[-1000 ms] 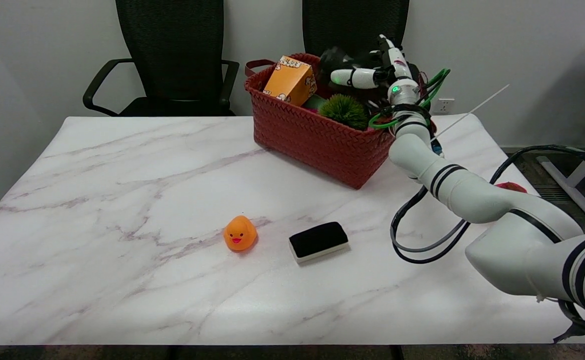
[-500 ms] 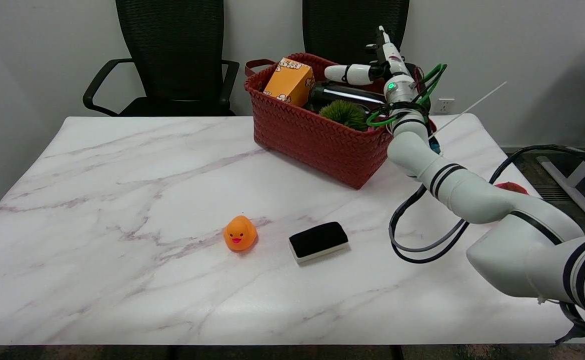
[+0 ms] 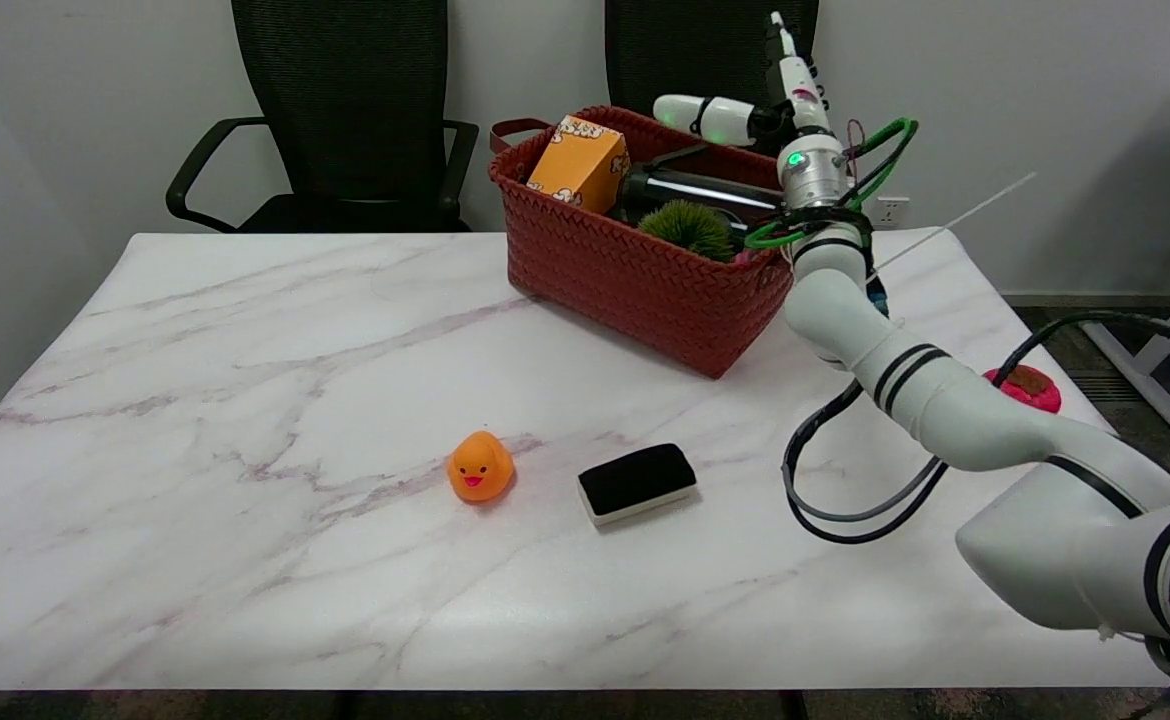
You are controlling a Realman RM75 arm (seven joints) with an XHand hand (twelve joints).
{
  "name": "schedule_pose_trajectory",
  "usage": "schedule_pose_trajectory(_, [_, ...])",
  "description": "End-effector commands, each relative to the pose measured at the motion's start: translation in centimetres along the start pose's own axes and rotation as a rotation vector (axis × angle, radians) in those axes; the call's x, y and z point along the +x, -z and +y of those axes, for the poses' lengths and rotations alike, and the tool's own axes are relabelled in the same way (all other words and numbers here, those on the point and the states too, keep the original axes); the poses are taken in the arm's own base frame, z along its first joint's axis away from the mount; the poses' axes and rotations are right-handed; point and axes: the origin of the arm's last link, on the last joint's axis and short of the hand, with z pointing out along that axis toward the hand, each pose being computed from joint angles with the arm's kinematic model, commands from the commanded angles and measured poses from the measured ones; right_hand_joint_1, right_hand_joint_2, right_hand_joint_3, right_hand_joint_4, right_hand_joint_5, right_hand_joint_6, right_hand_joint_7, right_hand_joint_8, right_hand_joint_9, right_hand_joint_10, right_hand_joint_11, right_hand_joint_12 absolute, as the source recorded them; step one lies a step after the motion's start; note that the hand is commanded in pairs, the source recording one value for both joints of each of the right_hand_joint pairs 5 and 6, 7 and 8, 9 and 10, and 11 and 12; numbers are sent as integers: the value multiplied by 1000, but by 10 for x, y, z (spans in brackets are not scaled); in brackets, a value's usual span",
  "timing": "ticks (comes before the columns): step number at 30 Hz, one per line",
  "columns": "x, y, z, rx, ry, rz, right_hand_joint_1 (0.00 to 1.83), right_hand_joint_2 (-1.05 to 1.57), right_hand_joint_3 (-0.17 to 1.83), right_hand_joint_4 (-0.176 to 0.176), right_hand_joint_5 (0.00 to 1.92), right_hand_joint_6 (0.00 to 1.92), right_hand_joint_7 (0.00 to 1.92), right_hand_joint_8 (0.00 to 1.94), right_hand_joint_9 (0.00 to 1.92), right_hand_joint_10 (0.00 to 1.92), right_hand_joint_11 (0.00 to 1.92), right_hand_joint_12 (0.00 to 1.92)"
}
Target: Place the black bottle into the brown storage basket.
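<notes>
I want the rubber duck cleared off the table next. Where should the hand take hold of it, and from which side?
Judging by its shape, grip the duck around its round body, low, below the head, coming straight down from above. It sits upright on the table with free space all round; the sponge lies apart to its right, so fingers fit on both flanks.

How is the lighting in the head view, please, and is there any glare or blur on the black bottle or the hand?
In the head view the light is soft and even; the rubber duck and the eraser cast only faint shadows on the marble table. A bright streak of glare runs along the black bottle in the brown storage basket. The right hand above it looks sharp, not blurred.
</notes>
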Motion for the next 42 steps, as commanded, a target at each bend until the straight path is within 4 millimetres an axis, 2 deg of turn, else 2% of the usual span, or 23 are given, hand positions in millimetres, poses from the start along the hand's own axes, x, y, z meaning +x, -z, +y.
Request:
schedule_pose_trajectory(1, [87, 64, -15, 144, -168, 298, 910, 536, -175, 0, 0, 0, 0, 0, 0, 0, 152, 152])
schedule_pose_trajectory(8, [109, 96, -16, 175, -176, 340, 874, 581, -175, 0, 0, 0, 0, 0, 0, 0, 119, 119])
schedule_pose_trajectory(16, [124, 145, -14, 218, -132, 486, 829, 624, -175, 0, 0, 0, 0, 0, 0, 0, 127, 127])
schedule_pose_trajectory(25, [123, 194, -10, 231, -111, 517, 770, 693, -175, 0, 0, 0, 0, 0, 0, 0, 157, 157])
schedule_pose_trajectory(27, [121, 204, -10, 237, -110, 537, 770, 697, -175, 0, 0, 0, 0, 0, 80, 80, 211, 211])
schedule_pose_trajectory(33, [110, 234, -13, 273, -130, 599, 782, 702, -175, 0, 0, 0, 34, 34, 115, 115, 251, 251])
schedule_pose_trajectory(39, [104, 260, -15, 302, -138, 654, 801, 699, -175, 0, 0, 0, 57, 57, 129, 129, 267, 267])
schedule_pose_trajectory(42, [101, 270, -10, 287, -121, 662, 813, 691, -175, 0, 0, 0, 65, 65, 132, 132, 271, 271])
